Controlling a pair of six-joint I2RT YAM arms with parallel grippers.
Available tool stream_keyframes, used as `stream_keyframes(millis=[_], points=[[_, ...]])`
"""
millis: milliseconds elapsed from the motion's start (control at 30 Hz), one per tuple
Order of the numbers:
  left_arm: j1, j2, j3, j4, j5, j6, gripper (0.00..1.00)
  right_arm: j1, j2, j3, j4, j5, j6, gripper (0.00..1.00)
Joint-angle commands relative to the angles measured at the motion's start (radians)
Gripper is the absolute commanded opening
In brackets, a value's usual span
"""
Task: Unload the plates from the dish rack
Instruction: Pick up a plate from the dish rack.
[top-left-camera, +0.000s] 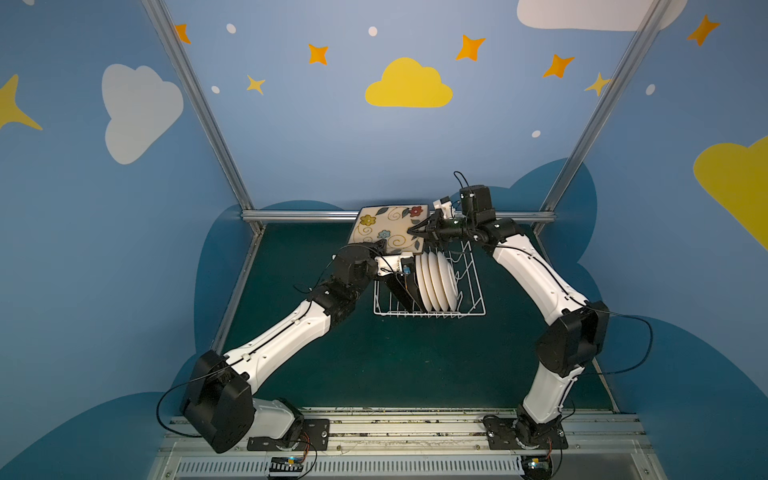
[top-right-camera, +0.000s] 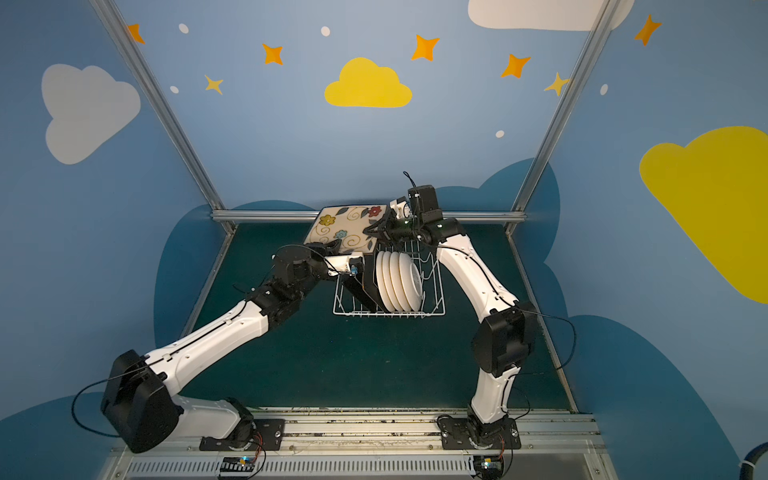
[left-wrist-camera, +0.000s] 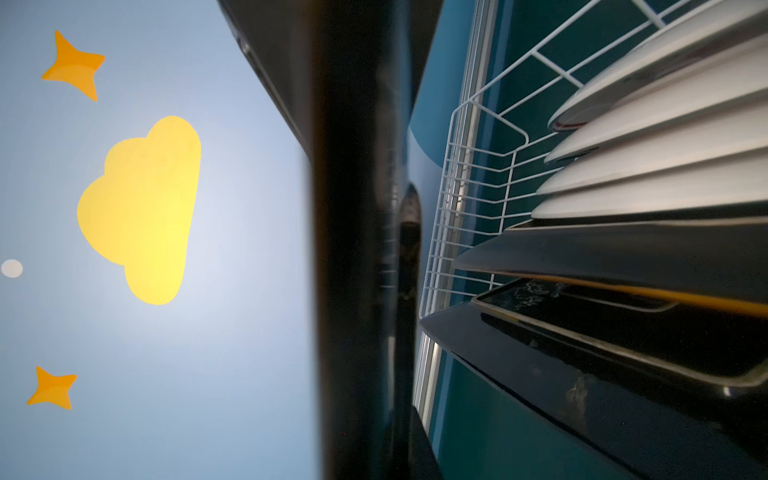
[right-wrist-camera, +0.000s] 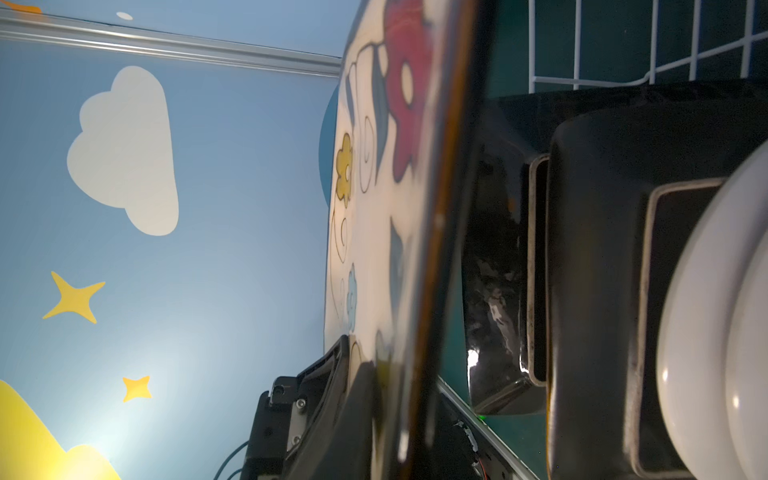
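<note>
The left claw (top-left-camera: 380, 245) is gripping shut on the near corner of the glossy square black-backed, cream flower-faced plate (top-left-camera: 386, 226); the right claw (top-left-camera: 416, 231) is clamping its right edge, above the white wire dish rack (top-left-camera: 470, 291). Wrist views are revealing two more black square plates (left-wrist-camera: 623, 253) racked beside round white plates (left-wrist-camera: 665, 137), on the green bench (top-left-camera: 374, 365).
</note>
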Motion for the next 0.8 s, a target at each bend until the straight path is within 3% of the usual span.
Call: stream_keyframes(millis=[0, 33, 133, 333, 433, 767], points=[[0.002, -0.02, 0.025, 0.228, -0.049, -0.059, 0.13, 0.007, 0.001, -0.016, 0.127, -0.05, -0.025, 0.06], [0.004, -0.019, 0.025, 0.229, -0.056, -0.06, 0.16, 0.005, -0.002, -0.028, 0.159, -0.055, -0.013, 0.01], [0.003, -0.015, 0.018, 0.233, -0.057, -0.057, 0.27, 0.006, -0.007, -0.052, 0.222, -0.063, 0.019, 0.0], [0.003, -0.016, 0.01, 0.244, -0.072, -0.096, 0.84, 0.001, -0.021, -0.05, 0.273, -0.061, 0.027, 0.0], [0.004, -0.026, 0.003, 0.236, -0.085, -0.128, 0.98, -0.011, -0.031, -0.048, 0.308, -0.053, 0.036, 0.0], [0.024, -0.179, -0.046, -0.076, -0.005, -0.365, 1.0, -0.064, -0.058, -0.068, 0.422, -0.017, 0.091, 0.0]])
